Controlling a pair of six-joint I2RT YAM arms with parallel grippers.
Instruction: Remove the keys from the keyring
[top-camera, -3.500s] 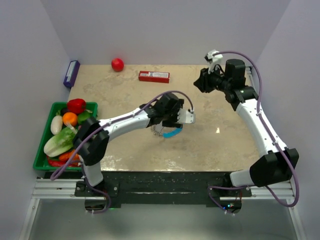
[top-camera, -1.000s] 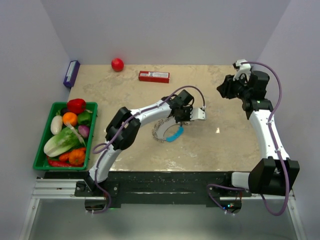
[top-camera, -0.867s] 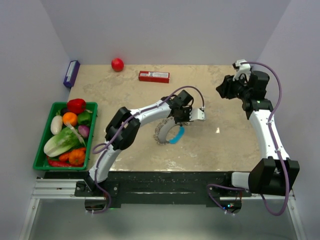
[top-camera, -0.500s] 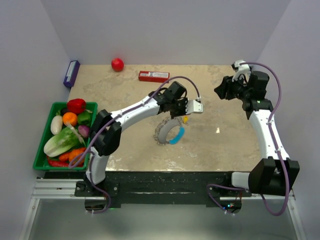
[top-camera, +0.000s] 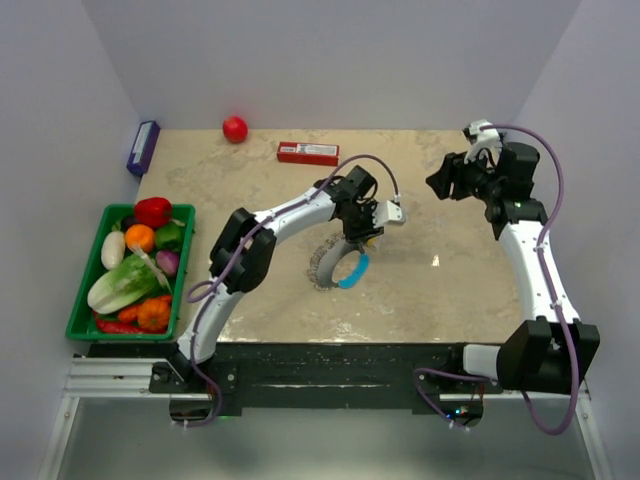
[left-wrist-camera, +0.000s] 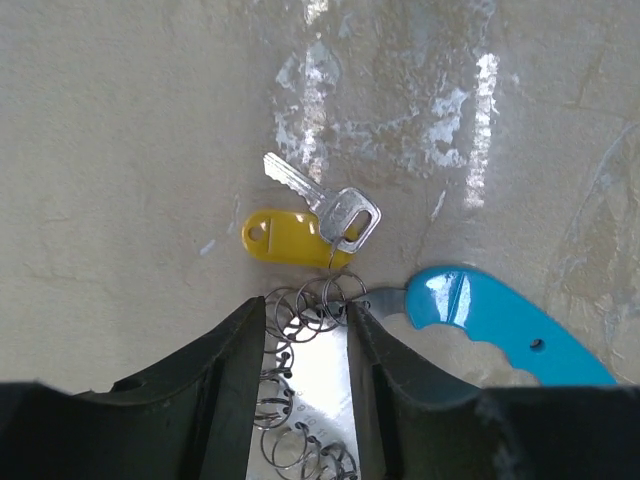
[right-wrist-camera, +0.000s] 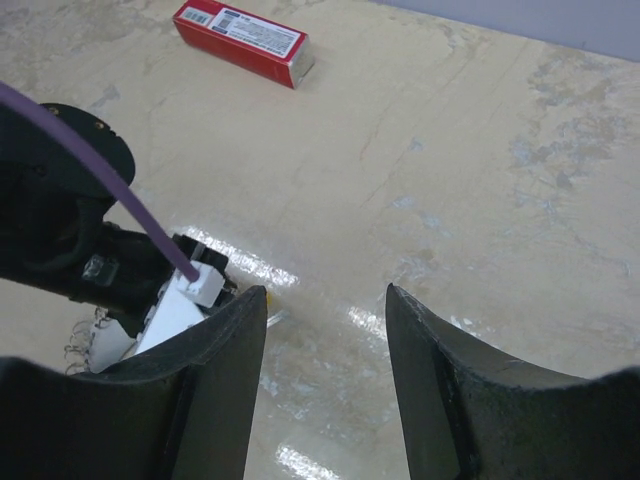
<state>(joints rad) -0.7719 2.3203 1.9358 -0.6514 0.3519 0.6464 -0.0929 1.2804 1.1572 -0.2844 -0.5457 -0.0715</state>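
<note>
At left wrist: keys (left-wrist-camera: 318, 222) on keyring (left-wrist-camera: 300, 310), left hand (left-wrist-camera: 307, 316) parted over it | overhead: keys hidden | right hand (right-wrist-camera: 325, 300) parted

The red rectangular cardboard box (right-wrist-camera: 240, 42) on the bench carries a white printed label (right-wrist-camera: 252, 36); its lettering is too small to read. No other markings are legible.

This is a robotics lab test bench, not a lived-in room. Two robot arms, left arm (top-camera: 290, 215) and right arm (top-camera: 530, 250), trail loose purple cables and are bolted to a bare metal rail (top-camera: 110, 375) at the near edge of a stone-patterned table (top-camera: 250, 170), boxed in by plain pale walls (top-camera: 320, 60). The objects look like props: a green crate (top-camera: 76, 318) of vegetables, a red ball (top-camera: 235, 128), a red box (top-camera: 308, 153) and a purple box (top-camera: 142, 147).
</note>
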